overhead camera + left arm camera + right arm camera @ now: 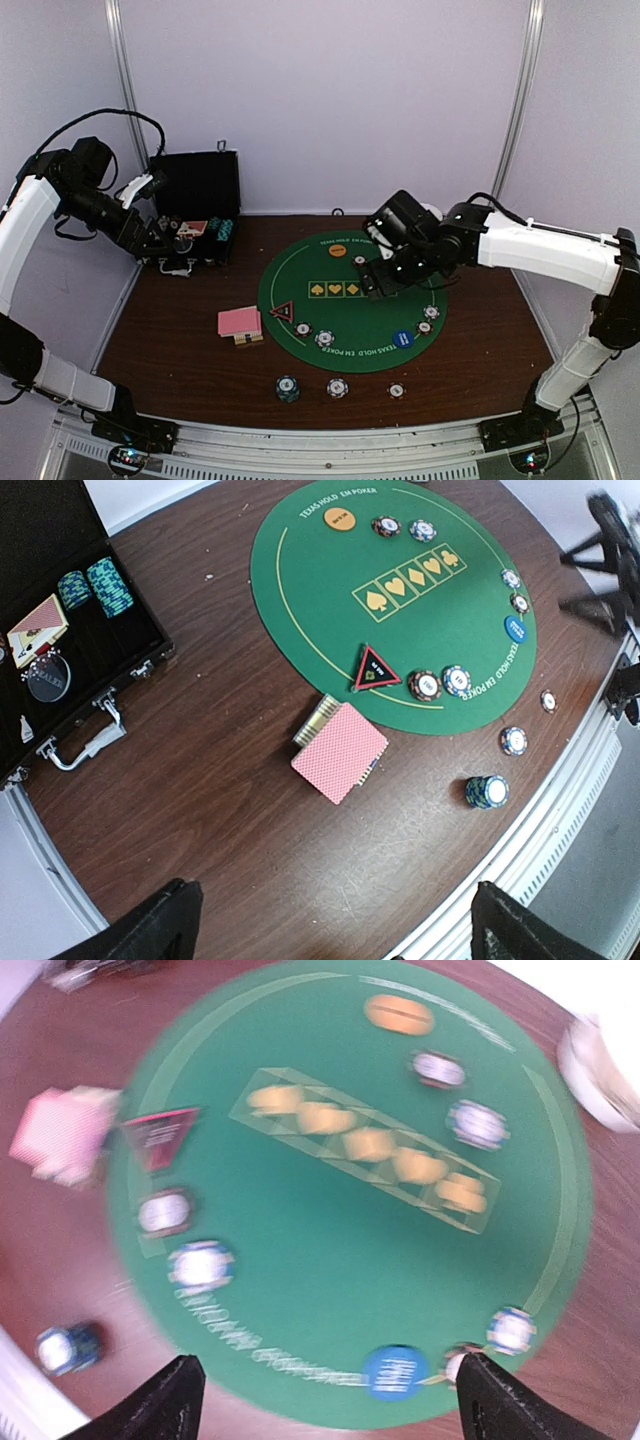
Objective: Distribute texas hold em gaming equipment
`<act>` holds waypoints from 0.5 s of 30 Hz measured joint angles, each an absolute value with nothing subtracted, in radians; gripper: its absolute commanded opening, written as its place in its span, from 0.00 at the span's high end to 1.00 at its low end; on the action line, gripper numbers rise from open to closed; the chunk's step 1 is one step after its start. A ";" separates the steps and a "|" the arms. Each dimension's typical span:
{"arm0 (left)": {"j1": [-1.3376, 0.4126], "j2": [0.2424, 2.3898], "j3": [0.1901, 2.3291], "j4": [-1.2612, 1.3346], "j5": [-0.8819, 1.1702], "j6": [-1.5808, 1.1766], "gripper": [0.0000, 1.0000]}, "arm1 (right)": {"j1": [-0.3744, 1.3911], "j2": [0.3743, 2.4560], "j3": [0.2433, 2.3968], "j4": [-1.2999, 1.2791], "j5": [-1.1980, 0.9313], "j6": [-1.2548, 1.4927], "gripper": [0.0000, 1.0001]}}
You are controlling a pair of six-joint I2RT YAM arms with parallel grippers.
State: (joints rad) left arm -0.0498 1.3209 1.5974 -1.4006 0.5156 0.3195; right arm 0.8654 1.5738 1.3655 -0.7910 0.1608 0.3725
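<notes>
A round green poker mat (350,285) lies mid-table. On it are an orange disc (337,250), a blue disc (403,339), a red-black triangle marker (282,311) and several chips (324,338). A pink-backed card deck (239,322) lies left of the mat. One chip stack and two single chips sit on the wood in front. My right gripper (375,275) hovers open and empty over the mat; the blue disc (395,1372) shows between its fingers. My left gripper (165,240) is open and empty by the case, high above the deck (339,751).
An open black case (195,205) stands at the back left, holding chip stacks (95,588) and a card (38,628). White bowls (600,1070) sit at the mat's far right edge. The table's front rail (560,820) runs close to the loose chips.
</notes>
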 measured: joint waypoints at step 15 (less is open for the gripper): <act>-0.050 1.320 1.597 -1.400 0.512 0.315 0.02 | 1.330 2.118 1.790 -0.907 -0.001 0.238 0.00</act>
